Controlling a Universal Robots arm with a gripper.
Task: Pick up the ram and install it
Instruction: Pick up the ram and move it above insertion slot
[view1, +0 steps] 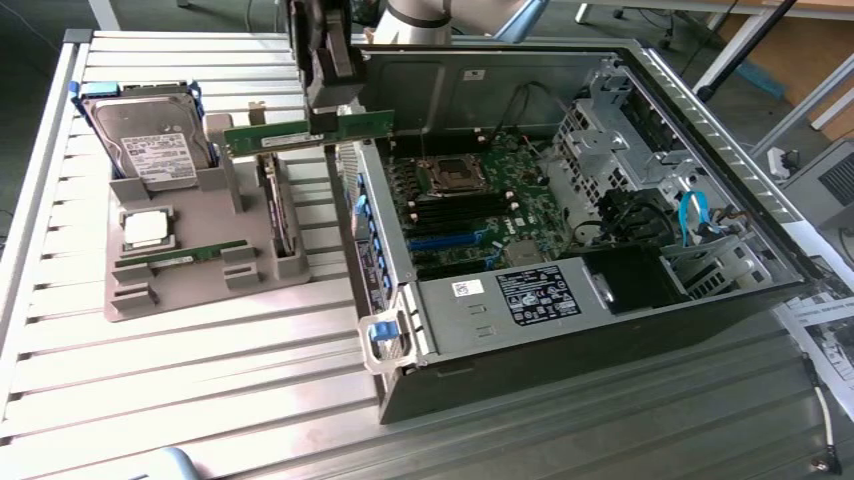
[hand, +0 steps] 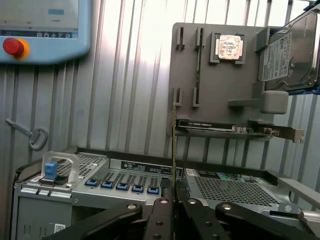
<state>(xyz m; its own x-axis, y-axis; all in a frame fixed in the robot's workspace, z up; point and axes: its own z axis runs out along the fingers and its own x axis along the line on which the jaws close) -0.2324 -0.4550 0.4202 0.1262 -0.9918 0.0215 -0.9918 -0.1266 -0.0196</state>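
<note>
The ram (view1: 260, 134) is a thin green stick that hangs level in the air, above the gap between the grey parts tray (view1: 200, 290) and the open computer case (view1: 441, 320). My gripper (view1: 322, 122) is shut on its middle from above. In the wrist view the ram (hand: 174, 145) shows edge-on as a thin line rising from my gripper (hand: 174, 200), whose dark fingers (hand: 161, 220) press against both of its faces. The motherboard (view1: 501, 170) lies inside the case, with its black memory slots (view1: 461, 210) to the exterior view's right of the ram and lower.
The tray holds a hard drive (view1: 154, 140), a silver processor (view1: 147, 228), another green stick (view1: 180, 257) and an upright card (view1: 276, 215). The case's wall with blue latches (view1: 367, 250) stands between tray and motherboard. A teach pendant (hand: 45, 30) and a key (hand: 30, 135) lie on the ribbed table.
</note>
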